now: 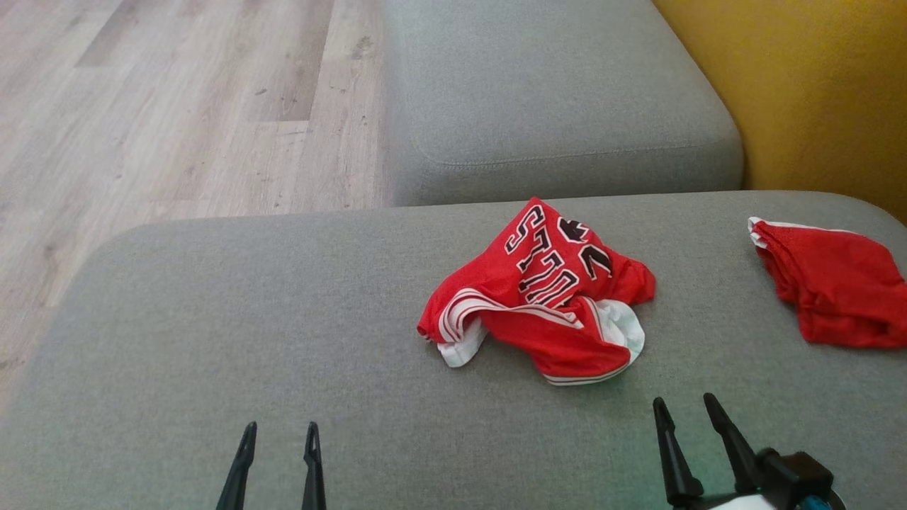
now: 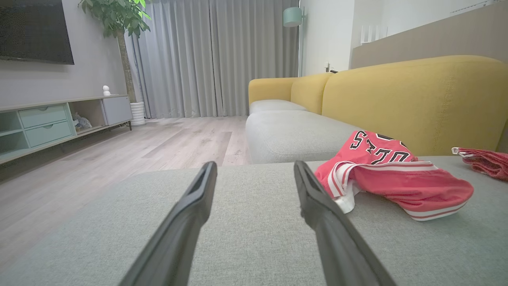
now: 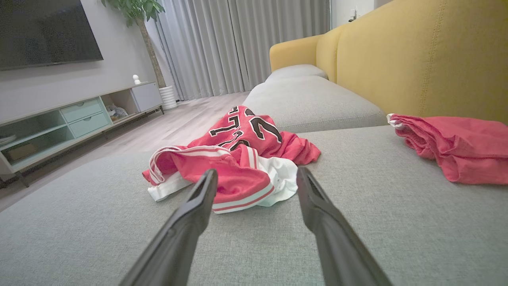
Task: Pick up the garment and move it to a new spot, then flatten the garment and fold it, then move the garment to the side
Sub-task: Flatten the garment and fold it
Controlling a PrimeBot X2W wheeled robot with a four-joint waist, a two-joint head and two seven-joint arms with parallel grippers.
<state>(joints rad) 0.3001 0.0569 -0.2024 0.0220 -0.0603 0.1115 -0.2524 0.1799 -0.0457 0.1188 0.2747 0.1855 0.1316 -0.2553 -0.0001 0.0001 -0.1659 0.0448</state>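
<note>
Crumpled red mesh jersey with white trim and black lettering [image 1: 545, 297] lay mid-way across the grey fabric sofa cushion [image 1: 212, 319] and was judged light, limp and best pinched at its raised striped hem; left tool [image 1: 280, 426] and right tool [image 1: 684, 400] stood spread, empty.

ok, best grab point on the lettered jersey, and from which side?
Probably the striped near hem of the jersey: it bulges up off the cushion and faces the open right gripper. Come in low from the robot's side.
</note>
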